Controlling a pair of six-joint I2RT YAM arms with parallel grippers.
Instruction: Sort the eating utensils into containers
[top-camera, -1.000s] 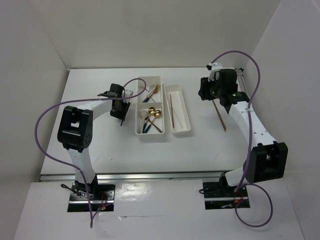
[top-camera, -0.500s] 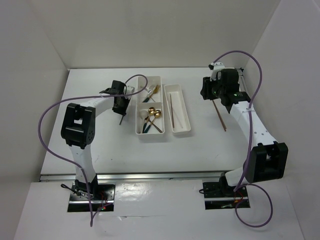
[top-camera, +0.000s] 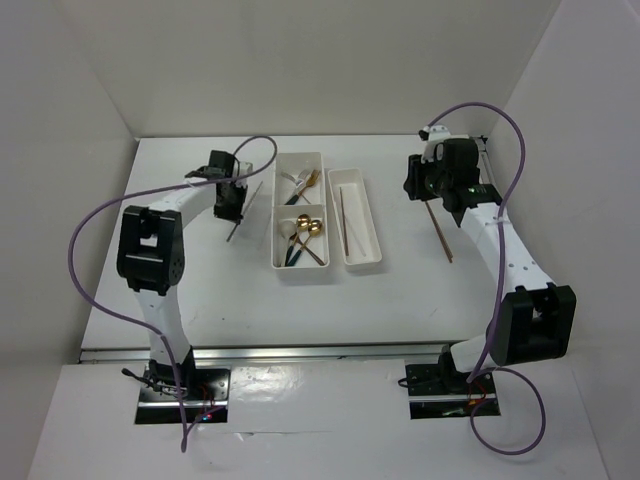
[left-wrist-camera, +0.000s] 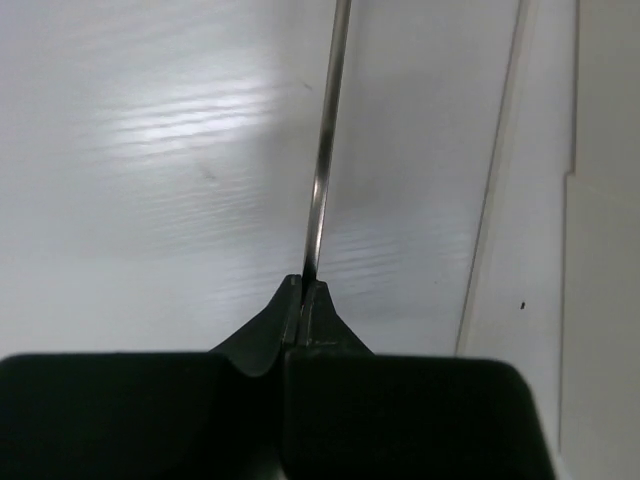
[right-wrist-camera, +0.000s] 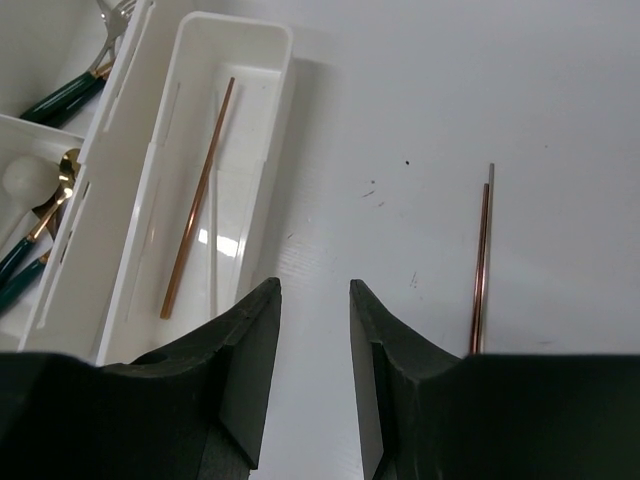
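The left gripper is clamped partway along a slim silver chopstick, just left of the two-compartment tray with forks and spoons inside. The right gripper hangs empty, jaws partly apart, over the table between the narrow tray, which holds a brown chopstick, and a pair of chopsticks lying to its right.

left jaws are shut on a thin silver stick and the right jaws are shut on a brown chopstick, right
No: the right wrist view shows the right jaws open and empty, the loose brown chopstick lying on the table. The left jaws are shut on the thin silver stick.
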